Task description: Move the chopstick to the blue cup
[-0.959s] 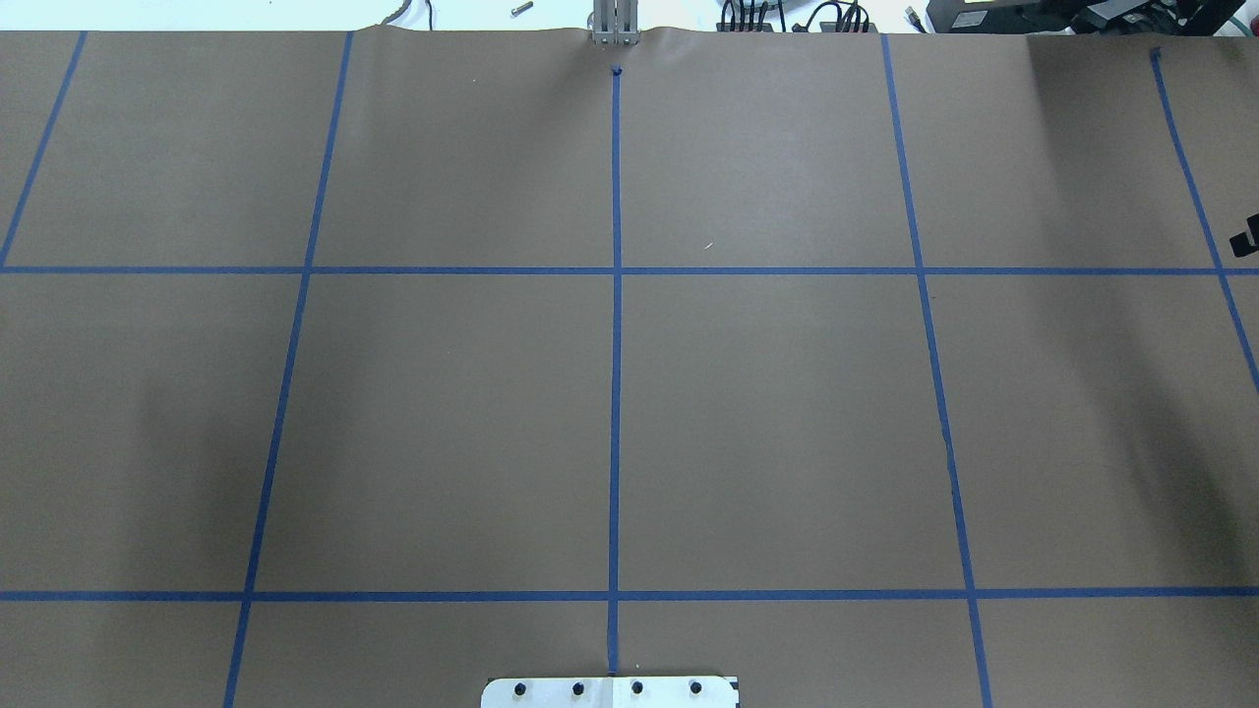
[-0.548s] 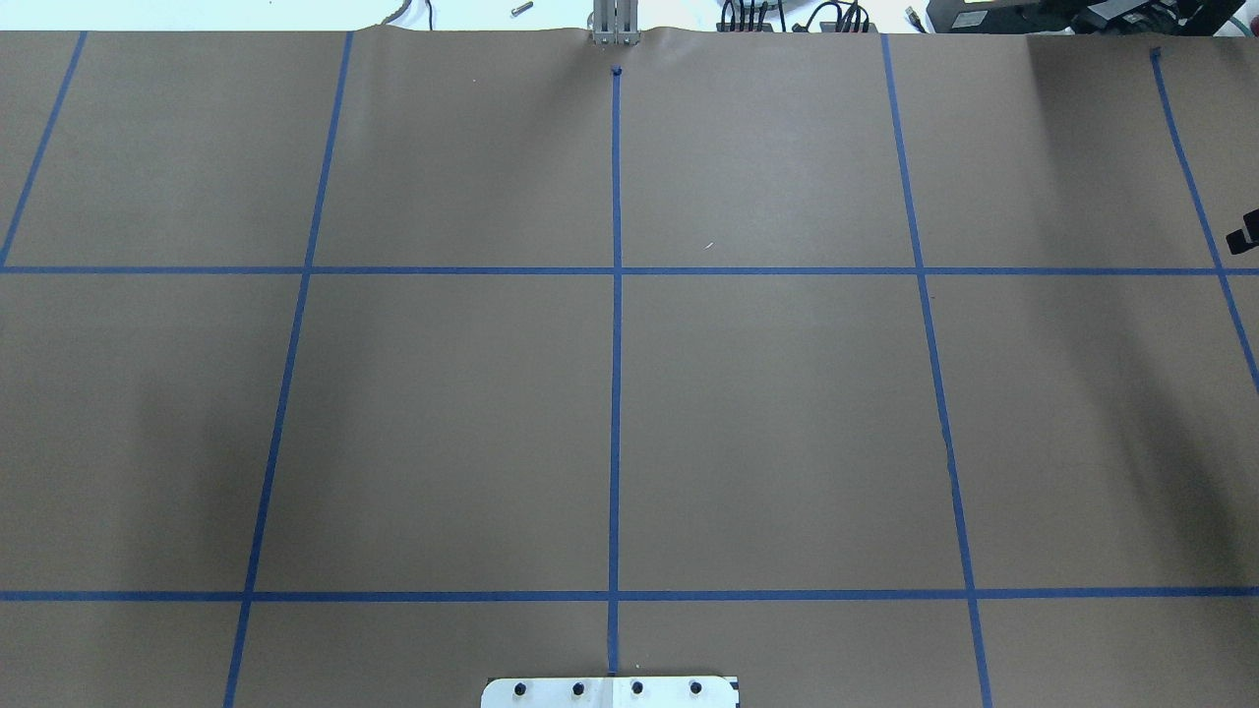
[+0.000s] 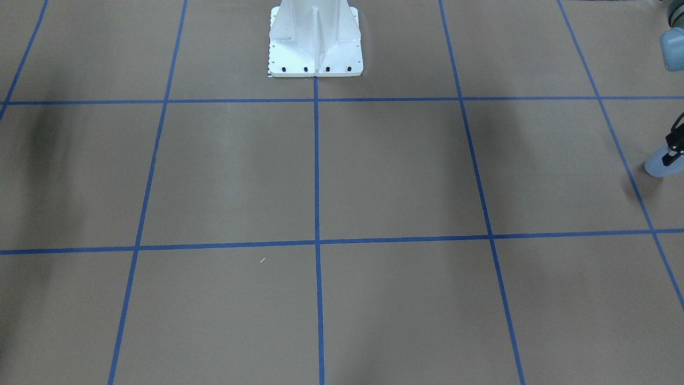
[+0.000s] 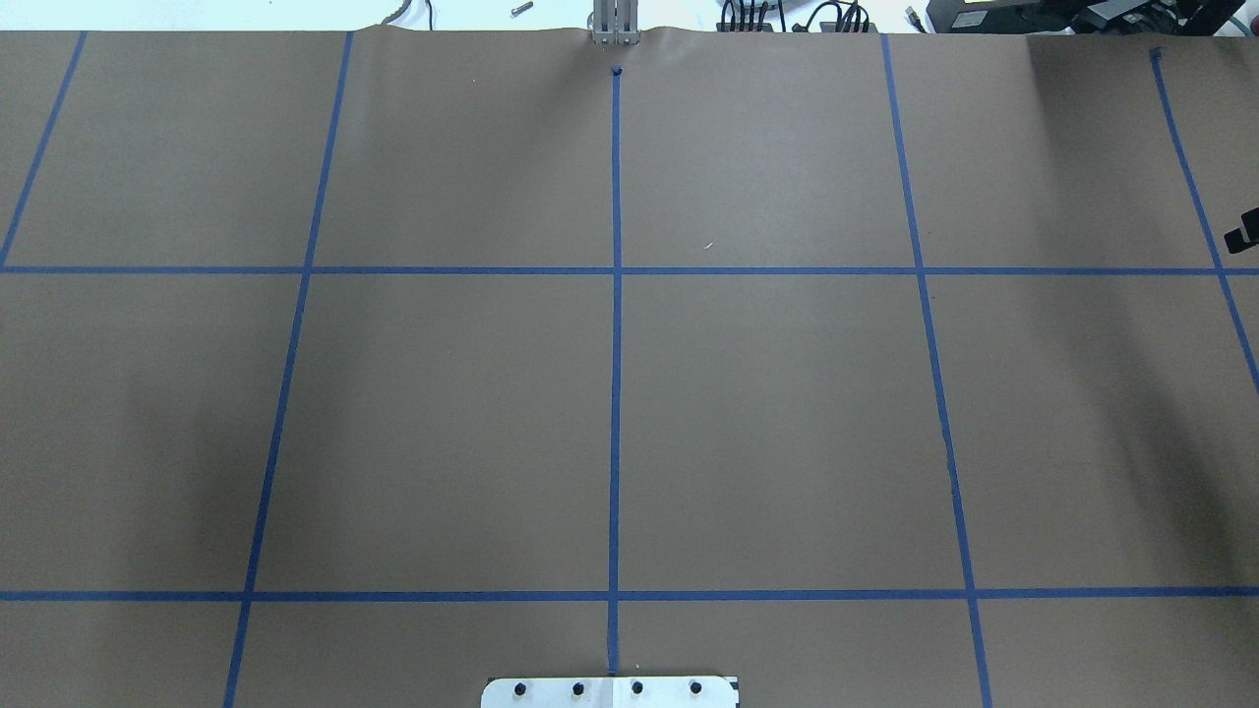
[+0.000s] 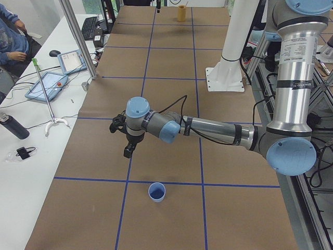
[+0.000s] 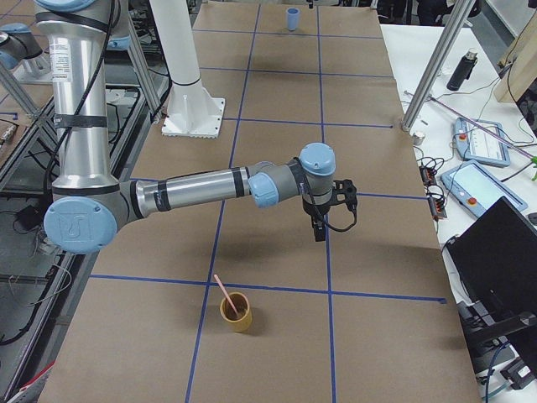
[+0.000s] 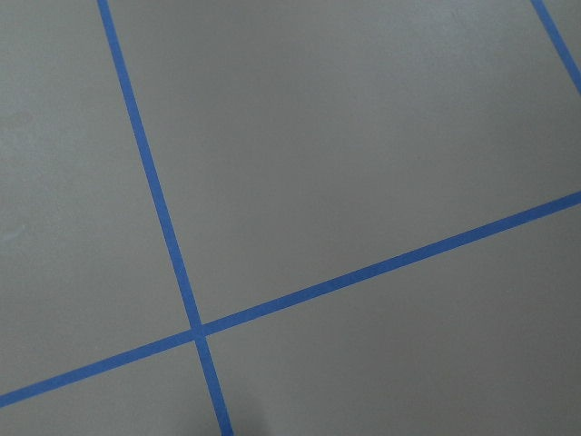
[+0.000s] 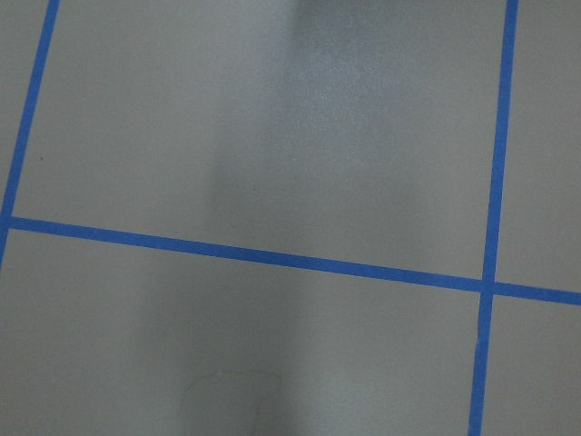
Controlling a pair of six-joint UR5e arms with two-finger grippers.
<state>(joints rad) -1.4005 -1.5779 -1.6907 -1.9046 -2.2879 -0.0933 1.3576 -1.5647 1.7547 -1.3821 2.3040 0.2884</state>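
Jaws of the left gripper (image 5: 127,151) and right gripper (image 6: 319,232) are spread wide open.

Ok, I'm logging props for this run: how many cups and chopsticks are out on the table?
Cups: 2, a blue cup and a tan cup
Chopsticks: 1, a chopstick leaning in the tan cup
Total: 3
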